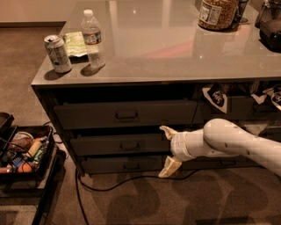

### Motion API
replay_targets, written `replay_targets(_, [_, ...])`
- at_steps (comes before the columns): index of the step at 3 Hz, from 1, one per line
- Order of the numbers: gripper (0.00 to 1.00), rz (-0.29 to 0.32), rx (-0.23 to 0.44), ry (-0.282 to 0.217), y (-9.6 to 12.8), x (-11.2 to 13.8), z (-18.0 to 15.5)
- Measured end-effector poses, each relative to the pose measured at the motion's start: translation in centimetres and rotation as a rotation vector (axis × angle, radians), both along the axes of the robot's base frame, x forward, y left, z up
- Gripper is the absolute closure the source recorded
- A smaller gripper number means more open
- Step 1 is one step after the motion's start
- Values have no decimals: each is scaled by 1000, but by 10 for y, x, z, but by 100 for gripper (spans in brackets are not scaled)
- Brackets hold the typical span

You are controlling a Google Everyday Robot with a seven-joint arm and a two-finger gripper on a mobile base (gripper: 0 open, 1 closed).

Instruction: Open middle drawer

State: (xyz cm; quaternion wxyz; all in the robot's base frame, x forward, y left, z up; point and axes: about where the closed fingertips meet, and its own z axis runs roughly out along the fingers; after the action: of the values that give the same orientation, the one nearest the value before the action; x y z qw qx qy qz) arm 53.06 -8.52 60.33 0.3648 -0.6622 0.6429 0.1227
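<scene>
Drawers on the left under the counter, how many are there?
3, stacked: the top drawer, the middle drawer below it, the bottom drawer lowest. Others may hide behind the arm. The open tool sits at the middle drawer's right end.

Wide dark grey middle drawer [109, 145] is sitting apparently shut, small metal handle centred; the gripper [163, 151] is hovering at its right end, fingers spread.

A: Gripper position?
B: Gripper [168, 149] sits at the right end of the middle drawer [109, 144]. Fingers are spread wide, one at 12 o'clock, one at 6.
A: Handle contact?
B: None. Handle [130, 145] lies at 9 o'clock from the gripper, apart.
A: Countertop [175, 48]?
B: Can [57, 53] and water bottle [93, 38] at its 10 o'clock, near each other. Jar [217, 13] at 1 o'clock.
</scene>
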Motion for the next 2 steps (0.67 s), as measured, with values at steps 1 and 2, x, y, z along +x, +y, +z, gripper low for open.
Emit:
replay_targets(1, [0, 0, 0, 0, 0, 0, 0])
replay_targets(2, [0, 6, -4, 34, 5, 6, -18])
